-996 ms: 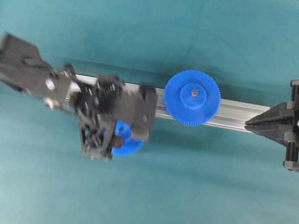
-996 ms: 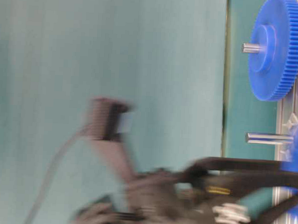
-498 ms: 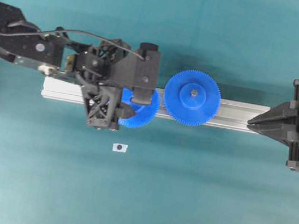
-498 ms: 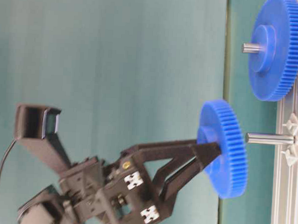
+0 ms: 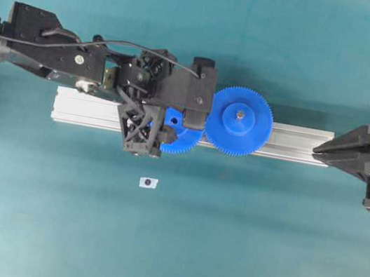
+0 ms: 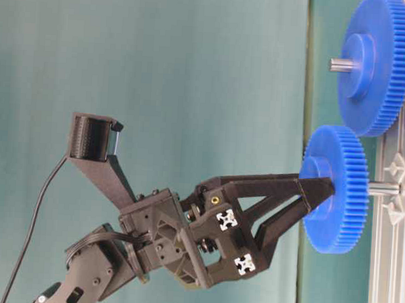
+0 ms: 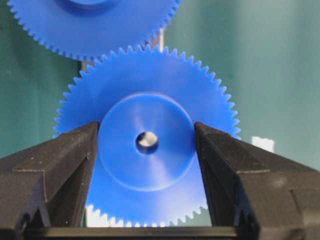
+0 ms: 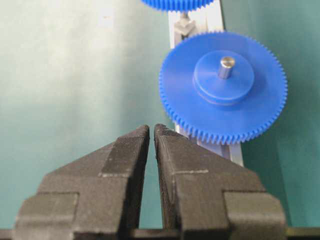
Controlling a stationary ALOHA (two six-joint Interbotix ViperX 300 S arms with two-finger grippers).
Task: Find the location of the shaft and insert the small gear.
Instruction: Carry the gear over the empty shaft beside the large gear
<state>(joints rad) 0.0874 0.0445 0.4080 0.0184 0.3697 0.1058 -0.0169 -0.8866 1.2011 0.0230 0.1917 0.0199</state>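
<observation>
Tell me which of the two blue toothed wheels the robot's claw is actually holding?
The smaller blue plastic gear: the left gripper clamps its raised hub. The wider blue gear sits untouched on its own pin on the rail.

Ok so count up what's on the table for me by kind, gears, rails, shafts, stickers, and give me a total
Blue gears: 2, the small gear in the left claw and the large gear
Aluminium rail: 1
Metal shafts: 2, the shaft under the small gear and the large gear's shaft
White sticker: 1
Total: 6

Teal table surface (image 5: 238, 247), silver grooved aluminium bar (image 5: 291, 142) lying lengthwise across it, large blue gear (image 5: 239, 121) mounted on bar, small white sticker (image 5: 148, 183) near bar
</observation>
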